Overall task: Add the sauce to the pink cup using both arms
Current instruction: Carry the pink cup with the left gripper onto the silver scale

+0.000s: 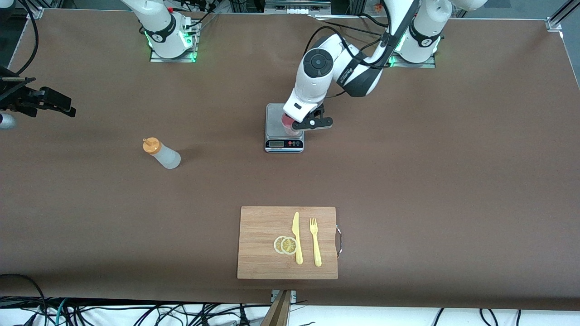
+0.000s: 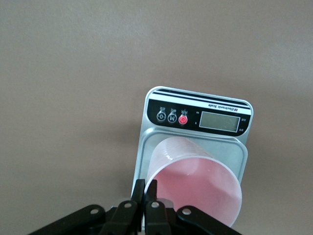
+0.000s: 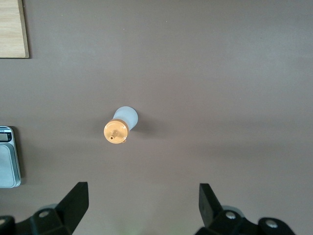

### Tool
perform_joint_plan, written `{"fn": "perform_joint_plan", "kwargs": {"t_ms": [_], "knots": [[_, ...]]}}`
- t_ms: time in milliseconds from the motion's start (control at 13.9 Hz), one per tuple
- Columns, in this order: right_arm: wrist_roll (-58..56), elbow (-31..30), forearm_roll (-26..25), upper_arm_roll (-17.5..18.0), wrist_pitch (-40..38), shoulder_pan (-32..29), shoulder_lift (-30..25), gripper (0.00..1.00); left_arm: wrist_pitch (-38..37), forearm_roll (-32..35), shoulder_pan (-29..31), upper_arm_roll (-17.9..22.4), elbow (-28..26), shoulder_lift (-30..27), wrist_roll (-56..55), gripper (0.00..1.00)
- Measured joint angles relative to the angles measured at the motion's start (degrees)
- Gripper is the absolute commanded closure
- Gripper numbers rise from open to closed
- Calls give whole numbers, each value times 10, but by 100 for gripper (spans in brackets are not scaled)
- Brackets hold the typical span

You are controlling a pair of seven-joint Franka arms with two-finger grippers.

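Left tool [image 1: 312,121] is down at the grey kitchen scale [image 1: 284,144], fingers pinched tight on the rim of the pink cup [image 1: 288,125], one inside the wall, one outside. The cup is still held over the scale's platter, and the left wrist view looks straight into it [image 2: 195,183]: pink floor, nothing in there, no sauce yet. Thin plastic tumbler, light and a bit flexible by the look of it, so a rim pinch should steady it, though a hard squeeze could bow the wall.

Over to the sauce bottle [image 1: 162,153]: standing on the bare tabletop, well apart from the scale, toward the right arm's end, a little nearer the front camera than the scale. Translucent whitish body, orange nozzle cap [image 3: 116,132] on top. How full it is cannot be read from here. Soft squeeze bottle, probably light and smooth-sided; the sensible hold is across the mid body, under the cap, firm enough to lift without squirting early.

Right tool [image 3: 142,200] hangs over the tabletop near its arm's edge, fingers spread wide, gripping nothing, with the bottle in sight of its wrist camera.

Nearest the front camera, a wooden cutting board [image 1: 258,262] carries a yellow knife [image 1: 297,237], a yellow fork [image 1: 315,242] and two lemon slices [image 1: 285,245], well clear of the action
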Motion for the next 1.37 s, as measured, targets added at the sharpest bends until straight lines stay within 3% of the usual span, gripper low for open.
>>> {"fn": "perform_joint_plan", "kwargs": {"t_ms": [433,505,577,721,793,1154,1370], "knots": [[0,0,0,0,0,0,0,0,25,0,-11,-9,1,19,-19,100],[0,0,0,0,0,0,0,0,26,0,-11,-9,1,22,-19,88],[0,0,0,0,0,0,0,0,26,0,-11,-9,1,21,-19,65],[0,0,0,0,0,0,0,0,26,0,-11,-9,2,22,-19,34],[0,0,0,0,0,0,0,0,26,0,-11,-9,2,22,-19,0],[0,0,0,0,-1,-1,1,0,20,0,-8,-9,16,20,-19,0],[0,0,0,0,-29,0,3,0,-30,0,3,-3,59,14,-14,0]]}}
